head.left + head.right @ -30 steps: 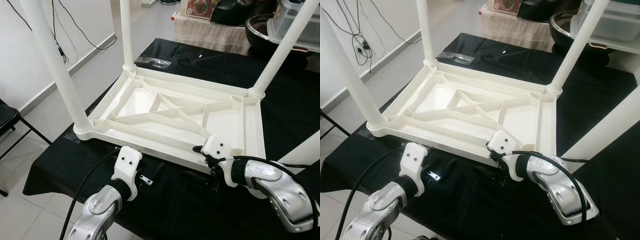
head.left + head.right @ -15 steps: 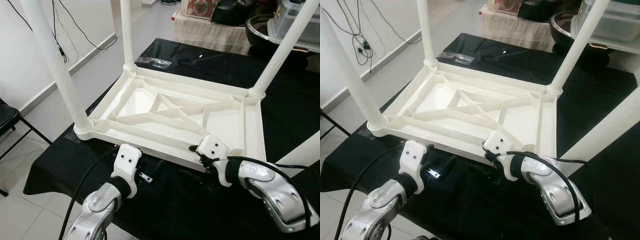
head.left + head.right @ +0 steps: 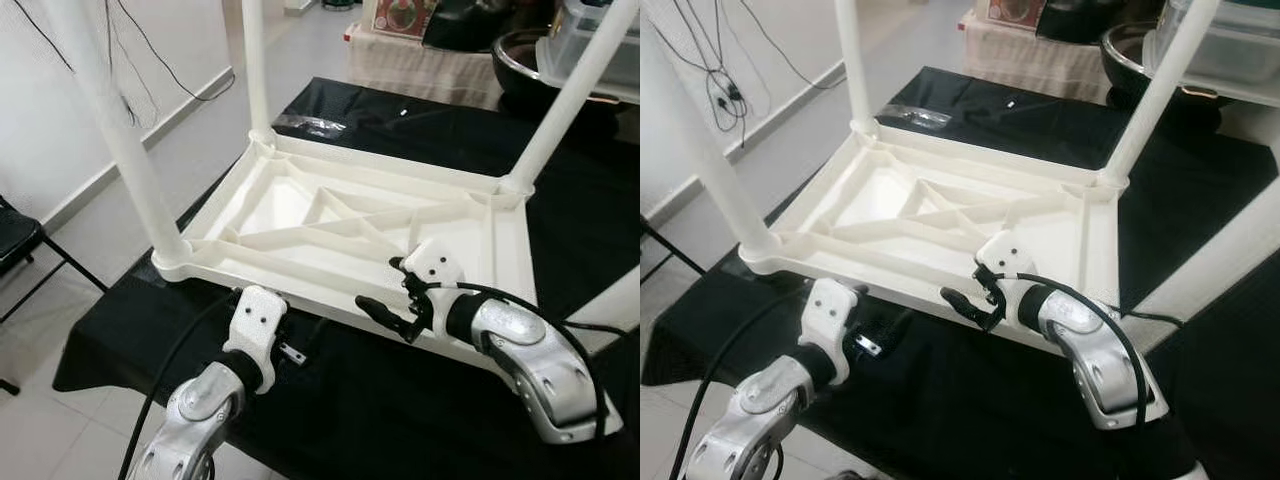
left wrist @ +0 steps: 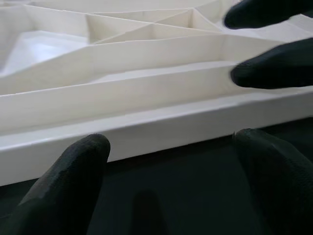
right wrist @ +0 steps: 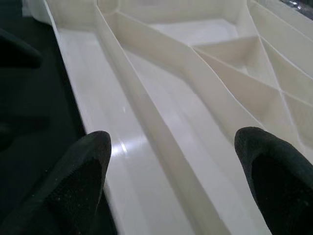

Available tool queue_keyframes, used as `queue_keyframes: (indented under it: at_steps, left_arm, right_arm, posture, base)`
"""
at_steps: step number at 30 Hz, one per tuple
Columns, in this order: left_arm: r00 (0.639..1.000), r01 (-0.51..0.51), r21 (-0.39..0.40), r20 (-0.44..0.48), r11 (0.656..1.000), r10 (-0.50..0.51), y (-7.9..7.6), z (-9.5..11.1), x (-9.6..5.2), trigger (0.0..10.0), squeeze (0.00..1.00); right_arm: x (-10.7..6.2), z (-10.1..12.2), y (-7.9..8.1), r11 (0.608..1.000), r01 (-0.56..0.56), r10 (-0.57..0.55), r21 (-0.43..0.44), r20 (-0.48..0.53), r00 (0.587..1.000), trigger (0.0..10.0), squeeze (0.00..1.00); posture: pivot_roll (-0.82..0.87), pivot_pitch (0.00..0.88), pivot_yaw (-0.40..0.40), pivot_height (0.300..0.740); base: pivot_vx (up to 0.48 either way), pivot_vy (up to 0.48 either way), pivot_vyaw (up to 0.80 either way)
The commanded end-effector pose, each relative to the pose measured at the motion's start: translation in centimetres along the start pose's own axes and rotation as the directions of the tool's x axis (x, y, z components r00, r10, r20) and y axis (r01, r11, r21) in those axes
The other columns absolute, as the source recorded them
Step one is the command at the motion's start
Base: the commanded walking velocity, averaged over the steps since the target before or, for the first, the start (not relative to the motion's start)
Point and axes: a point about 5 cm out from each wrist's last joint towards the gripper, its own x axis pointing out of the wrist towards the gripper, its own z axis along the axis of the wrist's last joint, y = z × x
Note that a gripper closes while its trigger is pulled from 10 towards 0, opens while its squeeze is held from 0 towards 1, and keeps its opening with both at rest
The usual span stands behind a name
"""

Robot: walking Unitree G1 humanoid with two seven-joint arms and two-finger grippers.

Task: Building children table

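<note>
Now right tool (image 3: 385, 316) wide open over table (image 3: 330, 225) rim.

My fingers (image 5: 83, 176) black, arms silver; table (image 3: 330, 215) cream-white, plain; cloth (image 3: 330, 420) black; floor (image 3: 60, 430) pale grey

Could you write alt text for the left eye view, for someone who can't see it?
A white plastic tabletop lies upside down on a black cloth, with white legs standing up from its corners. The open right gripper hovers at its near edge, and the left gripper sits just below that edge.
</note>
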Motion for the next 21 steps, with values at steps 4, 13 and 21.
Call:
queue_keyframes:
  at_steps: [4, 13, 21]
  left_arm:
    - [0.997, 0.072, 0.016, -0.023, 0.997, -0.071, -0.7, -0.4, -0.4, 10.0, 0.00]
    - [0.995, 0.098, 0.031, -0.020, 0.995, -0.097, -1.1, -0.4, -0.4, 10.0, 0.00]
    - [0.997, 0.082, 0.034, -0.018, 0.996, -0.081, -0.8, -0.4, -0.3, 10.0, 0.00]
  right_arm:
    - [0.4, -0.1, 0.4, 1.000, -0.004, 0.004, 0.001, 0.007, 1.000, 10.0, 0.00]
    - [0.9, -0.2, 0.0, 0.998, 0.065, -0.065, -0.010, 0.004, 0.998, 10.0, 0.00]
    - [1.0, 0.1, -1.0, 0.984, 0.179, -0.179, -0.019, 0.021, 0.984, 10.0, 0.00]
  posture:
    - [0.02, 0.134, -0.032, 0.740]
    - [0.02, 0.133, -0.030, 0.740]
    - [0.01, 0.138, -0.031, 0.740]
  base:
    - [0.000, 0.445, 0.00]
    - [0.000, 0.046, 0.00]
    - [0.000, 0.000, 0.00]
